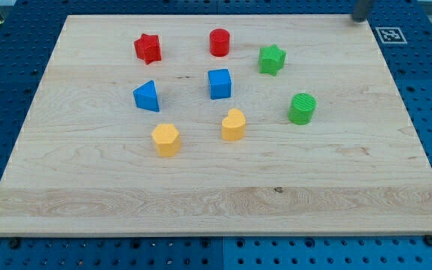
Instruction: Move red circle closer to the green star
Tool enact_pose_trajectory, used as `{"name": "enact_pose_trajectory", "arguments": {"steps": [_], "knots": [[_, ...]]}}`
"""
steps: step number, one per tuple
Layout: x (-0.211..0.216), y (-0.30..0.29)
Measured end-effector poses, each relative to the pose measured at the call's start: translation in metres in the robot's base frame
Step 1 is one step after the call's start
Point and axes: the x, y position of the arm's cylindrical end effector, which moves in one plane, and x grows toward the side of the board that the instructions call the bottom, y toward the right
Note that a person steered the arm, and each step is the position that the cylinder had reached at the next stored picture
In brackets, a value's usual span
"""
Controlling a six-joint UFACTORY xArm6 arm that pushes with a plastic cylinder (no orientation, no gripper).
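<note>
Red circle (219,42) is sitting near the view's top of the wooden board (351,180), well to the view's left of my tip (360,18) and slightly lower in the view. Green star (272,59) is lying just to the view's right of the red circle and a little toward the view's bottom, apart from it, and it is the block standing nearest my tip. My tip is showing only as a grey stub at the view's top right, cut by the edge, hovering over the board's far corner and touching no block; being a plain rod, it has no jaws to stand apart or together.

Red star (148,48) is resting farther to the view's left of the red circle. Blue cube (220,83) is sitting below the red circle, with the blue triangular block (147,96) to its left. Green cylinder (302,109) is standing below the green star, down and to the left from my tip. Two yellow blocks are lying lowest: a hexagonal one (166,139) and a heart-like one (233,125). No containers are showing; every block is resting directly on the board.
</note>
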Motion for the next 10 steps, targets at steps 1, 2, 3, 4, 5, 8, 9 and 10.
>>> {"name": "enact_pose_trajectory", "arguments": {"steps": [1,2,3,4,5,8,9,10], "knots": [[0.0,-0.101],[-0.003,-0.187],[-0.008,-0.257],[0.004,-0.265],[0.067,-0.292],[0.062,-0.264],[0.063,-0.247],[0.088,-0.249]]}}
